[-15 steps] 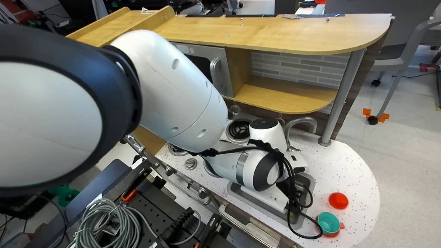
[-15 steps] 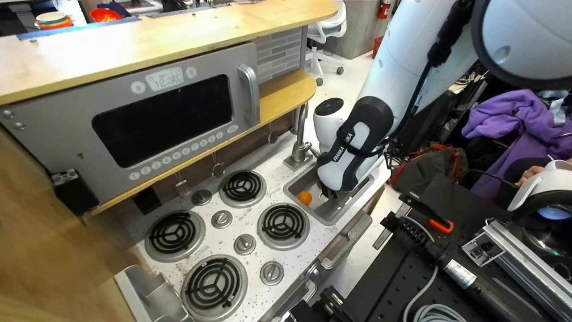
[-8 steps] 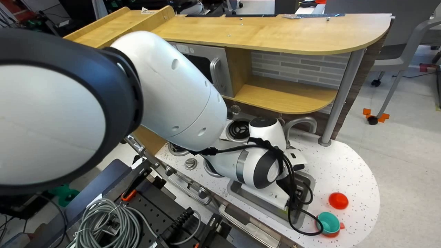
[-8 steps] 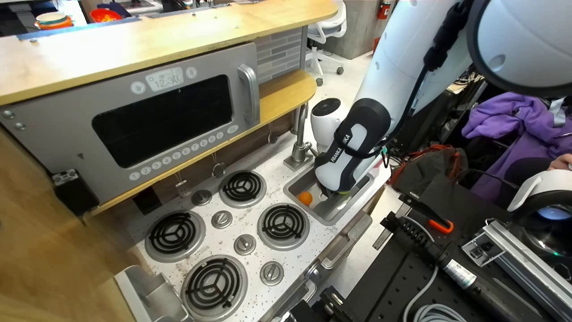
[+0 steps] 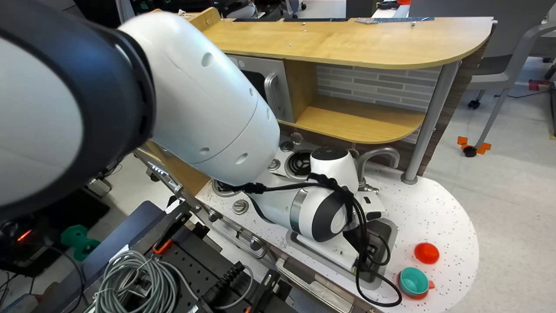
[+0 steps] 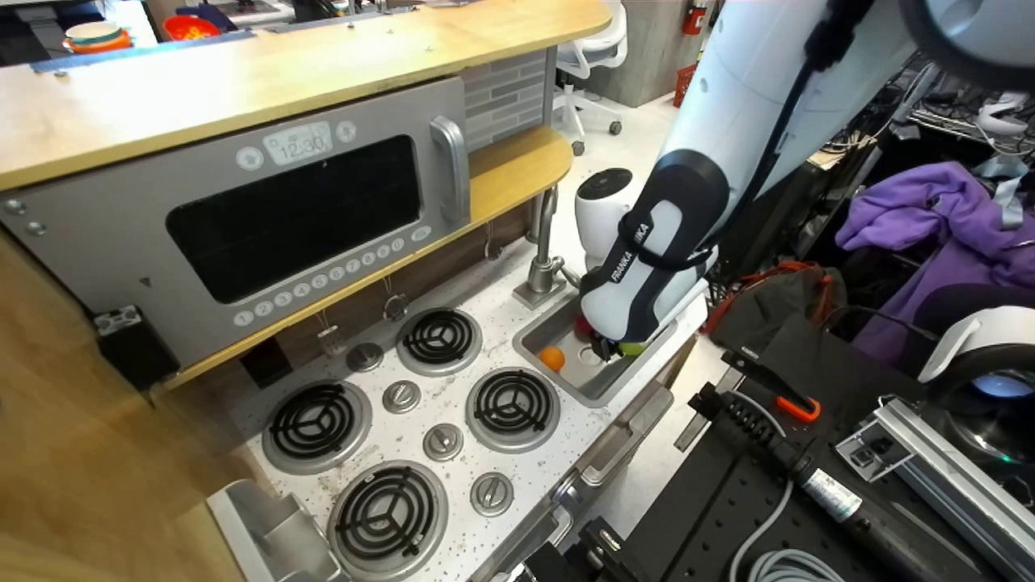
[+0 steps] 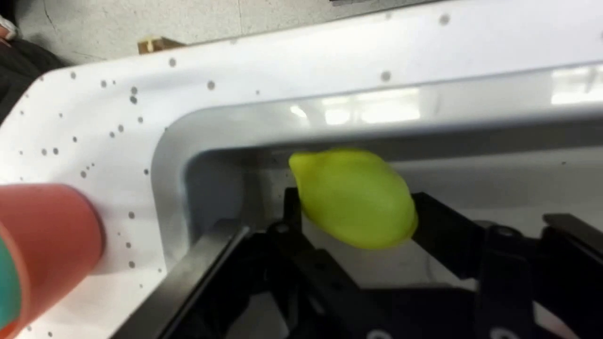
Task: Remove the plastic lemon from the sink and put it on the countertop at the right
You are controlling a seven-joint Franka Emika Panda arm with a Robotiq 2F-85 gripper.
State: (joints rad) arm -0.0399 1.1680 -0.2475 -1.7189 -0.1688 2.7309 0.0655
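The plastic lemon (image 7: 351,188), yellow-green and oval, lies crosswise between the black fingers (image 7: 440,230) of my gripper (image 7: 355,205), which is shut on it. Both fingertips touch its ends. In an exterior view the lemon (image 6: 635,349) peeks out beneath the hand, over the grey sink (image 6: 600,398). Whether it is clear of the sink floor I cannot tell. In another exterior view the lemon is hidden by the hand and cables. The white speckled countertop (image 5: 454,234) spreads out past the sink and rounds off at its end.
A red-orange toy (image 5: 426,253) and a teal cup (image 5: 413,280) on a red-orange cup stand on the countertop. An orange ball (image 6: 552,358) and a red object (image 6: 584,326) are in the sink. The faucet (image 5: 380,153) rises behind the basin; a wooden shelf (image 5: 360,124) overhangs.
Over the last half second my hand has risen slightly and shifted, and the upper arm has drawn back. More of the lemon now shows below the hand in an exterior view.
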